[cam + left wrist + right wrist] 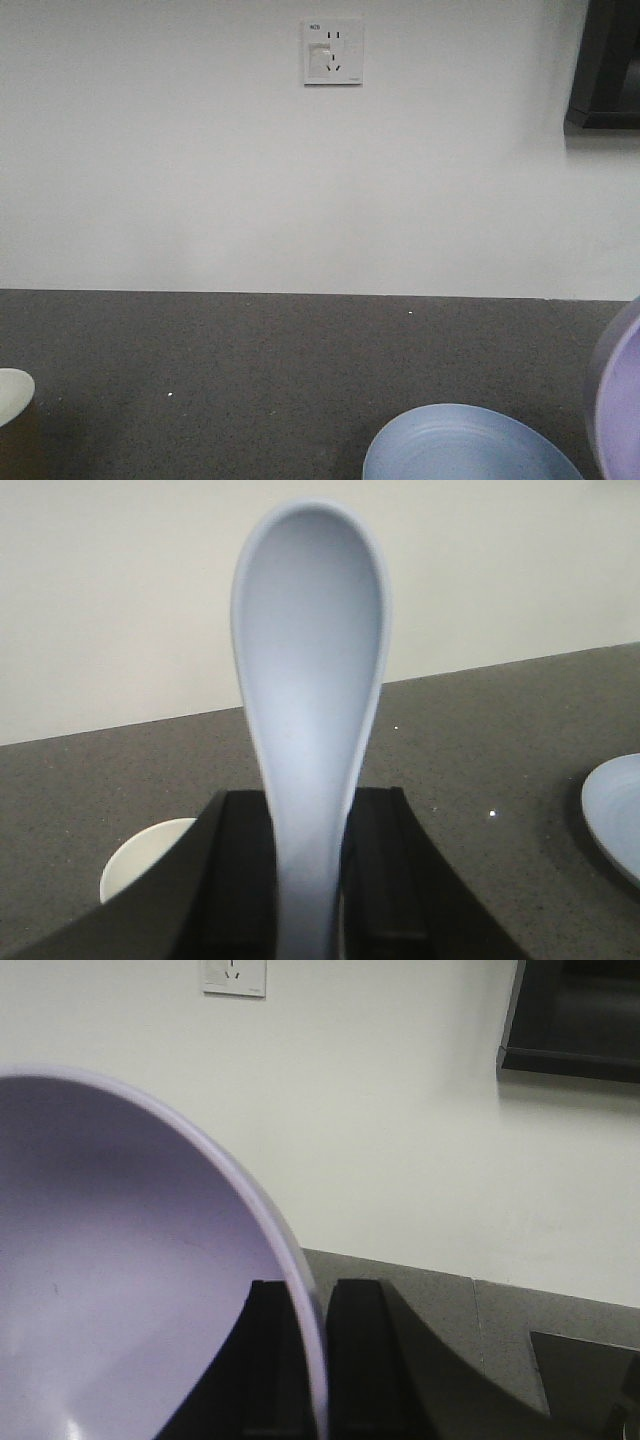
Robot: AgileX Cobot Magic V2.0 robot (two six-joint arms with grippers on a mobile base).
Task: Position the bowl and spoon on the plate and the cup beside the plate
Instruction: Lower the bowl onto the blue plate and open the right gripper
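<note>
While left claw [308, 815] clamps the smooth spoon [310, 660], right claw [312, 1305] grips the thin-rimmed bowl [120, 1260].

cup [12, 396] far left, plate [470, 447] right, bowl [620, 400] rightmost

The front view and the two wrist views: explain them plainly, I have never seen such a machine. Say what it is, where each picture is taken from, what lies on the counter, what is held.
This is a robot with two arms, each ending in a two-fingered hand with a camera at the wrist. The front view looks across a dark counter to a white wall with a wall socket. On the counter lie a pale blue plate and, far left, a cup showing only its rim. The left wrist view shows the left hand gripping a pale blue spoon by its handle, scoop sticking out ahead. The right wrist view shows the right hand clamped on the rim of a tilted lavender bowl.
</note>
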